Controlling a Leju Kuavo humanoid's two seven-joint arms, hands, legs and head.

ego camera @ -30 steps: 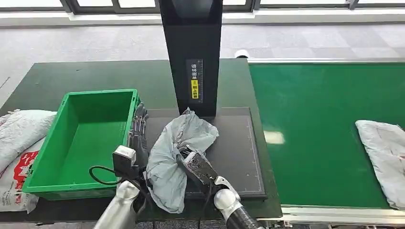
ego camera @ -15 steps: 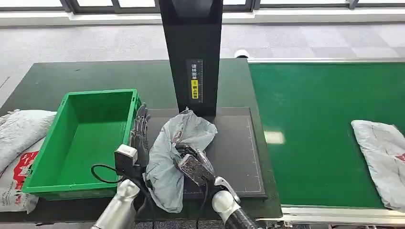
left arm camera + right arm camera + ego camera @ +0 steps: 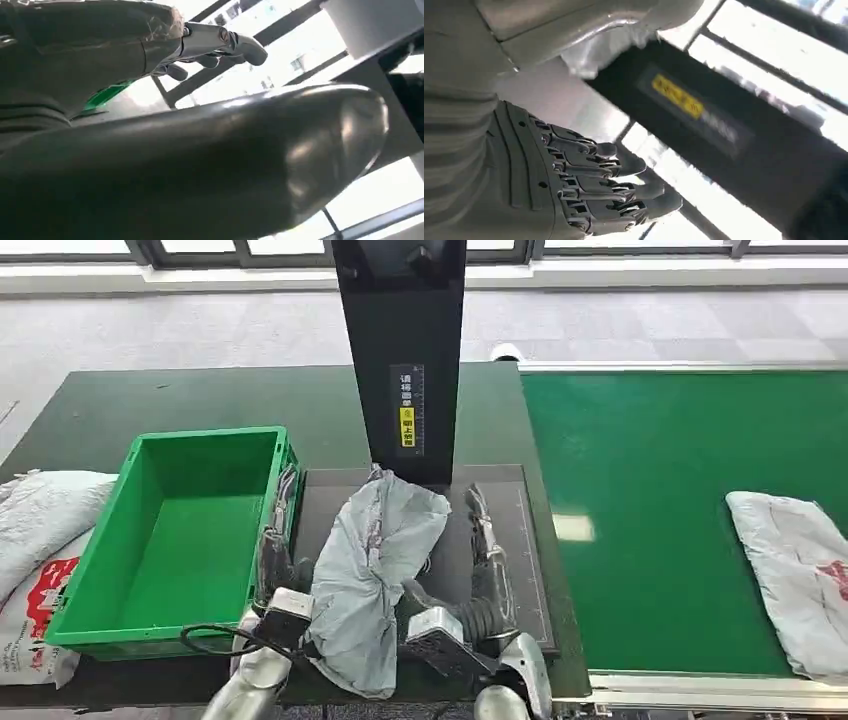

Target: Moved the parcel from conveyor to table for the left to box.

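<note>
Near edge: left hand (image 3: 277, 540) is lying flat w/ fingers extended, just left of the grey parcel (image 3: 372, 575); right hand (image 3: 487, 560) is resting spread, holding nothing, just right of it. Parcel is lying on the black mat (image 3: 500, 502), long axis near-to-far; left hand is probably touching it. Green bin (image 3: 190, 530) is sitting left.

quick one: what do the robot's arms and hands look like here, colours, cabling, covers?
Silver rounded forearms. Each wrist carries a small grey-white boxy camera module, with a black cable looping off the left one. The left hand and right hand are dark grey with slim segmented fingers; the right wrist view shows a grey ribbed cover behind the fingers.
</note>
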